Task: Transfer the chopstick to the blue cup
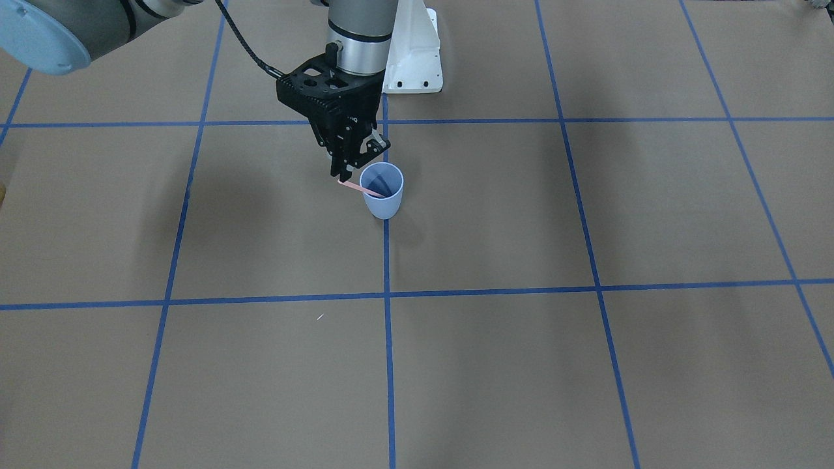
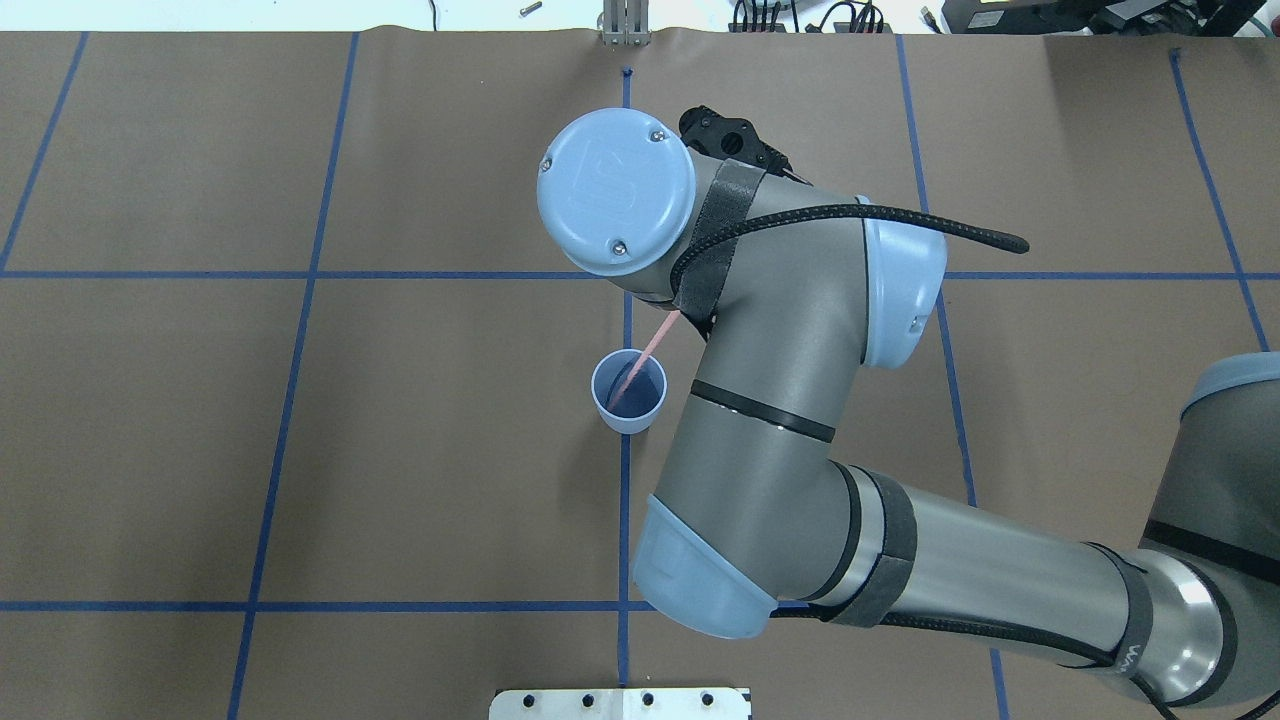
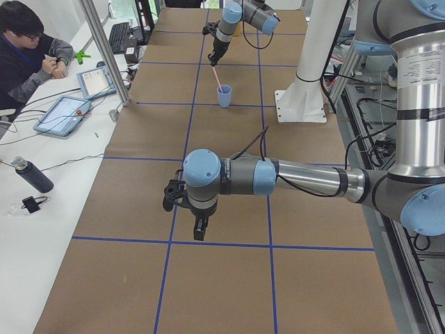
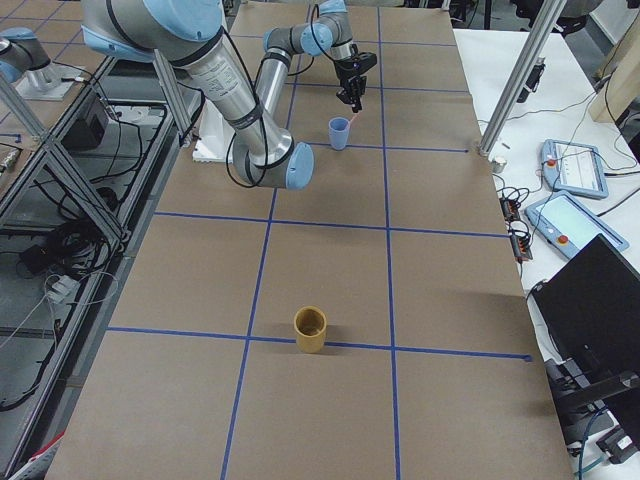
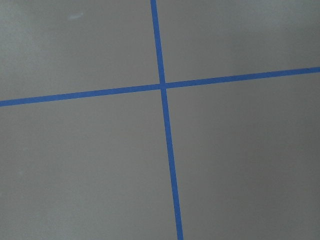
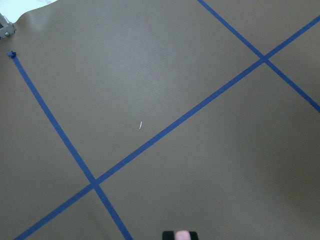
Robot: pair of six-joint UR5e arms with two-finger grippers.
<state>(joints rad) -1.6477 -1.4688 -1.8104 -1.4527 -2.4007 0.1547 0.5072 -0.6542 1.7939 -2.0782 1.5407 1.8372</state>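
Note:
The blue cup [image 1: 383, 205] stands upright on a tape line near the table's middle; it also shows in the overhead view [image 2: 650, 405]. My right gripper [image 1: 345, 174] is just beside and above its rim, shut on the upper end of the pale pink chopstick [image 1: 355, 187]. The stick slants down with its lower end inside the cup, as the overhead view [image 2: 655, 343] also shows. Its pink top shows between the fingers in the right wrist view [image 6: 183, 235]. My left gripper [image 3: 199, 228] hangs over bare table far from the cup; I cannot tell whether it is open or shut.
A yellow cup [image 4: 310, 328] stands on the table far from the blue cup. A tiny white speck [image 1: 320, 317] lies on the brown paper. The white arm pedestal [image 1: 414, 58] stands behind the cup. A person [image 3: 31, 49] sits at the side bench.

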